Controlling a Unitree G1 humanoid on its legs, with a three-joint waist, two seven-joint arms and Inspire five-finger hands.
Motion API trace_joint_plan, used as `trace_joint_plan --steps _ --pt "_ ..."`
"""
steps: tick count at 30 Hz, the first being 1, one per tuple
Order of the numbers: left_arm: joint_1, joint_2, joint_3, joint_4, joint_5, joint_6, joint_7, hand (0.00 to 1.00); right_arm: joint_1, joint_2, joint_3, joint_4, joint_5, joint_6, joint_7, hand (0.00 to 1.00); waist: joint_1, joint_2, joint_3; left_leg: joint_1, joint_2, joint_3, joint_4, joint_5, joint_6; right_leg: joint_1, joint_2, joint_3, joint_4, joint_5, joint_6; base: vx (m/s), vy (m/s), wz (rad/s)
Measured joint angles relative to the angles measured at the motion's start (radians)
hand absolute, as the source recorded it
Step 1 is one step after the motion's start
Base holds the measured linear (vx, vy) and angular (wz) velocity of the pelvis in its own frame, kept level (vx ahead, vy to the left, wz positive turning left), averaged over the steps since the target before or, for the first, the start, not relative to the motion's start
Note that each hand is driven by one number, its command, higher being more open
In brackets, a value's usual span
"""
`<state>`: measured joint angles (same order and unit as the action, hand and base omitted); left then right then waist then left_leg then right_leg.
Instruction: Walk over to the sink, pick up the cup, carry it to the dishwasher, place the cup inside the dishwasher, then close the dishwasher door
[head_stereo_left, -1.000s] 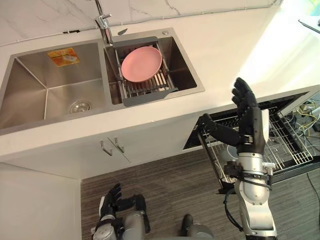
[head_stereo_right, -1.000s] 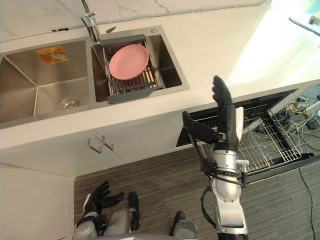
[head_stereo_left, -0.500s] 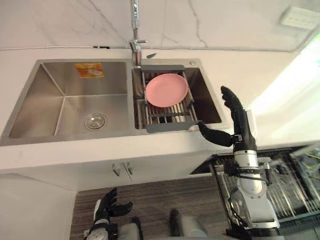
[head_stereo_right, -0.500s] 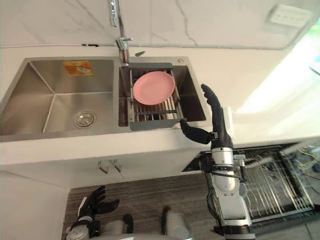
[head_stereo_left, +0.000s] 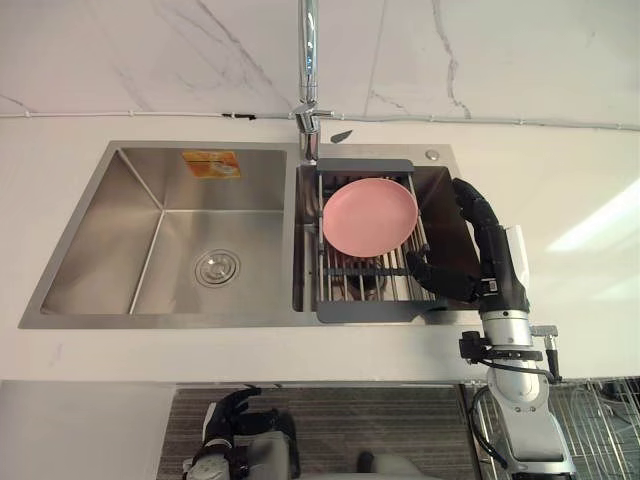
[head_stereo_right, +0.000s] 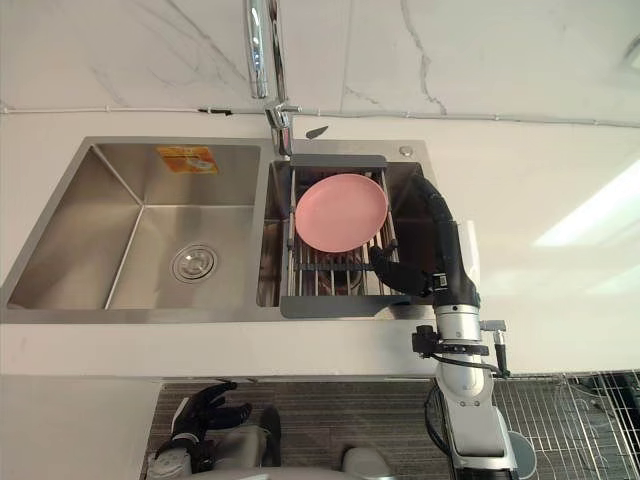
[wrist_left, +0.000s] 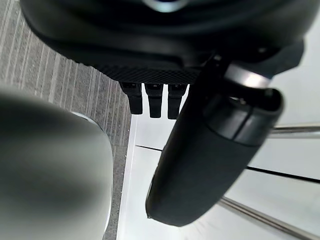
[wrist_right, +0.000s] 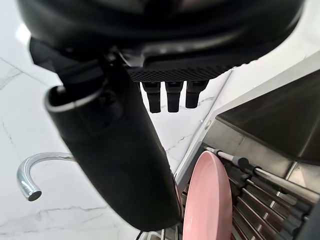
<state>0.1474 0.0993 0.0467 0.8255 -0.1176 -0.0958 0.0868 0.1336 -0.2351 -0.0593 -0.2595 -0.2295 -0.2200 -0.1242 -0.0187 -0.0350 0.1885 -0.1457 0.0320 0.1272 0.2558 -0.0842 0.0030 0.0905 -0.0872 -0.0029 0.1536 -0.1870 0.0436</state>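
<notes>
Right hand (head_stereo_left: 492, 262), spread open and empty, hovered nearer than the left hand (head_stereo_left: 228, 418); pink plate (head_stereo_left: 370, 217) stood just off its thumb; the cup's place I couldn't tell

We see a kitchen. A white countertop (head_stereo_left: 560, 190) holds a double-bowl stainless steel sink (head_stereo_left: 160, 250) with a chrome tap (head_stereo_left: 308, 80), set against a marble-veined wall (head_stereo_left: 150, 50). A pink plate (head_stereo_left: 369, 216) lies on a drying rack (head_stereo_left: 365, 308) over the right bowl. Below the counter edge we see a wire dishwasher basket (head_stereo_right: 560, 420).
</notes>
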Motion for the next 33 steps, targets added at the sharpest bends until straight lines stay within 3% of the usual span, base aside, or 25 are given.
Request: trace_joint_plan --steps 2,3,13,19,33 --pt "0.0 -0.001 0.016 0.01 0.0 0.007 0.001 0.9 0.0 0.0 0.001 0.0 0.0 0.0 0.005 0.9 -0.004 0.0 0.0 0.025 0.0 0.01 -0.033 0.015 -0.005 0.005 0.0 0.011 0.0 0.0 0.0 0.0 -0.01 -0.14" --pt "0.028 0.002 -0.006 0.008 0.041 -0.065 -0.001 0.9 0.017 -0.036 0.009 0.047 0.001 0.002 0.021 0.9 -0.024 -0.008 -0.036 0.119 -0.015 0.035 -0.342 0.223 -0.01 -0.042 0.012 0.052 -0.032 0.01 0.008 -0.01 -0.014 -0.08" --pt "0.029 0.001 -0.011 0.013 0.04 -0.065 -0.001 0.9 0.016 -0.035 0.009 0.091 -0.013 0.015 0.015 0.9 -0.023 -0.004 -0.038 0.12 -0.017 0.035 -0.342 0.223 -0.01 -0.041 0.004 0.046 -0.031 0.009 0.009 0.0 0.0 0.0" --pt "0.039 -0.003 -0.031 0.018 0.038 -0.063 -0.001 0.9 0.008 -0.037 0.007 0.115 -0.068 0.05 -0.018 0.9 -0.022 0.024 -0.054 0.132 -0.025 0.025 -0.343 0.224 -0.01 -0.022 -0.004 0.029 -0.03 0.003 0.019 0.0 -0.003 0.06" --pt "0.075 0.015 0.051 0.009 0.018 -0.064 0.032 0.9 -0.133 -0.176 0.035 0.241 -0.119 0.049 -0.031 0.9 0.005 0.034 -0.06 0.121 -0.034 -0.003 -0.347 0.225 -0.01 -0.015 -0.012 -0.009 -0.036 -0.001 0.024 0.0 -0.011 0.07"
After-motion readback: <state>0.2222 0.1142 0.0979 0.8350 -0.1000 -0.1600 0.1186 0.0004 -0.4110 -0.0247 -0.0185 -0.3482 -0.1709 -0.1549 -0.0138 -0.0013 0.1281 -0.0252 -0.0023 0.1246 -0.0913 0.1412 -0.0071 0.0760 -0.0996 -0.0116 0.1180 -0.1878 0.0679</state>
